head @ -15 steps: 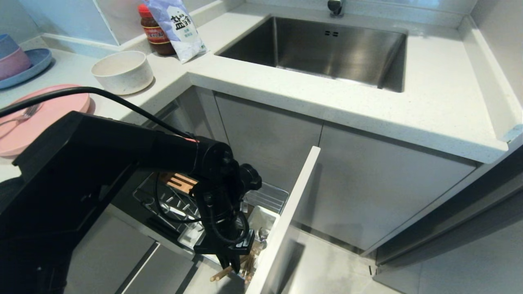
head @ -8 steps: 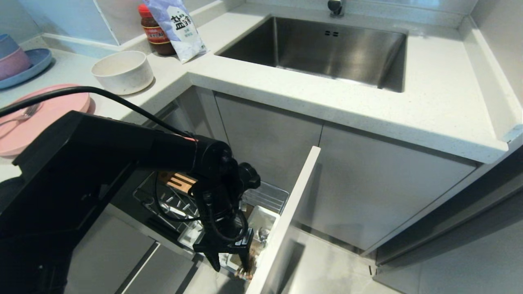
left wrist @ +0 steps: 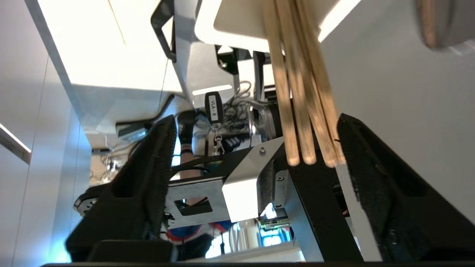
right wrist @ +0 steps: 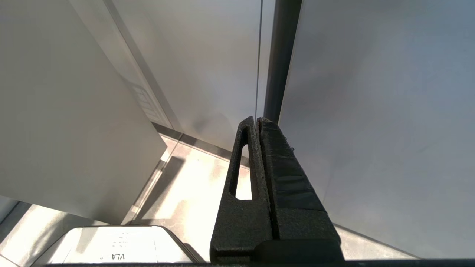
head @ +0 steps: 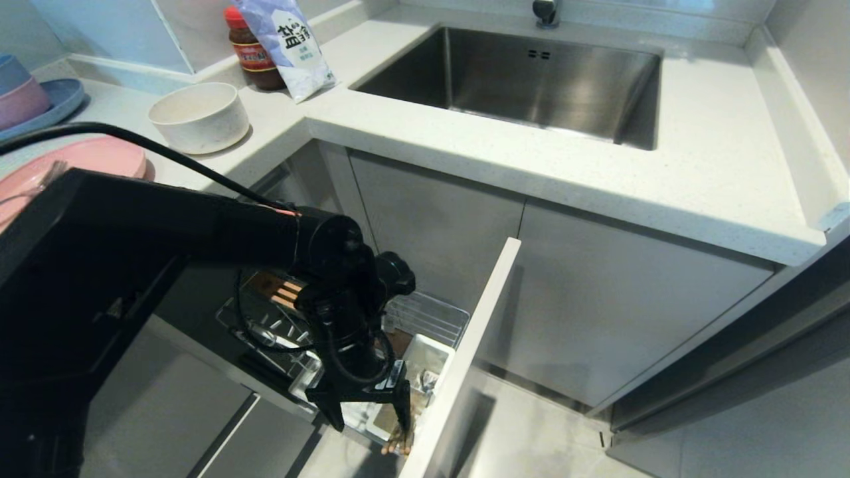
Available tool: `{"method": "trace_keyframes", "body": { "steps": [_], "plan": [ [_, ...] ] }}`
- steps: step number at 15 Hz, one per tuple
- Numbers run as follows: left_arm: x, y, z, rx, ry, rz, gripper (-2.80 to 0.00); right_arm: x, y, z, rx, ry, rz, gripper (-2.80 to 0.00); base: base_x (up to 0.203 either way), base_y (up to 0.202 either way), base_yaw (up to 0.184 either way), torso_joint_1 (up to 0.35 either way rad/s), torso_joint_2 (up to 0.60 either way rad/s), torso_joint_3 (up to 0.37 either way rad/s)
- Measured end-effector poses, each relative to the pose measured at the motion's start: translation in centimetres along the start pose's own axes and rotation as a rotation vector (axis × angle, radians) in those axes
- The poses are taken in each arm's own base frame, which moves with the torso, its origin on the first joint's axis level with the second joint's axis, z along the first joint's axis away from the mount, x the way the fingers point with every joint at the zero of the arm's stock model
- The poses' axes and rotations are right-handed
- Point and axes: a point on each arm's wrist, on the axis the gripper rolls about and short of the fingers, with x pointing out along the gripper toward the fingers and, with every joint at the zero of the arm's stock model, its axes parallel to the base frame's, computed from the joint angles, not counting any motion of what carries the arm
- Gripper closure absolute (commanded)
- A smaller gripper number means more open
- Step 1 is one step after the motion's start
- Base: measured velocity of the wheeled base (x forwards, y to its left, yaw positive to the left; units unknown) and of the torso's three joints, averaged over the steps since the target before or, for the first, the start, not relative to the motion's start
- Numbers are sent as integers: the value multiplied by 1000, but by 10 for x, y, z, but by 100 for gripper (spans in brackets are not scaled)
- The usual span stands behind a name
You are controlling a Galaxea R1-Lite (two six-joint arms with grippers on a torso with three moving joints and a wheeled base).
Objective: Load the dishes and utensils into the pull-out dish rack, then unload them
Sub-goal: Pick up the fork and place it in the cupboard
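Chopsticks [left wrist: 297, 92] upright in cutlery holder [head: 425, 362] – tops up, left hand [head: 372, 421] spread wide, gripping nothing.

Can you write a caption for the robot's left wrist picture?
Open left gripper beside wooden chopsticks standing in the white cutlery holder.

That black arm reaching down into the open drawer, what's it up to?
The robot's left gripper hangs with its fingers spread over the white cutlery holder of the pull-out dish rack. The wooden chopsticks stand in the holder between its open fingers, not gripped. The pink plate with the fork on it and the cream bowl sit on the counter, not yet loaded. The right gripper is parked shut beside the cabinets.
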Motion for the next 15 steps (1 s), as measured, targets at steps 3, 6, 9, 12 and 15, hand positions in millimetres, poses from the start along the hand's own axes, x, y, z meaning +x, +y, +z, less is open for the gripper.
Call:
{"method": "trace_keyframes", "body": {
  "steps": [3,6,9,12,15],
  "plan": [
    [-24,3,-11,3,-72,-6,0,0,0,0,0,0,1,0,0,0,0,0,0,0],
    [-55,8,-31,11,-172,-7,0,0,0,0,0,0,0,0,0,0,0,0,0,0],
    [-87,15,-57,18,-294,13,0,0,0,0,0,0,0,0,0,0,0,0,0,0],
    [-120,24,-88,22,-424,3,0,0,0,0,0,0,0,0,0,0,0,0,0,0],
    [-152,36,-121,12,-579,5,0,0,0,0,0,0,1,0,0,0,0,0,0,0]
  ]
}}
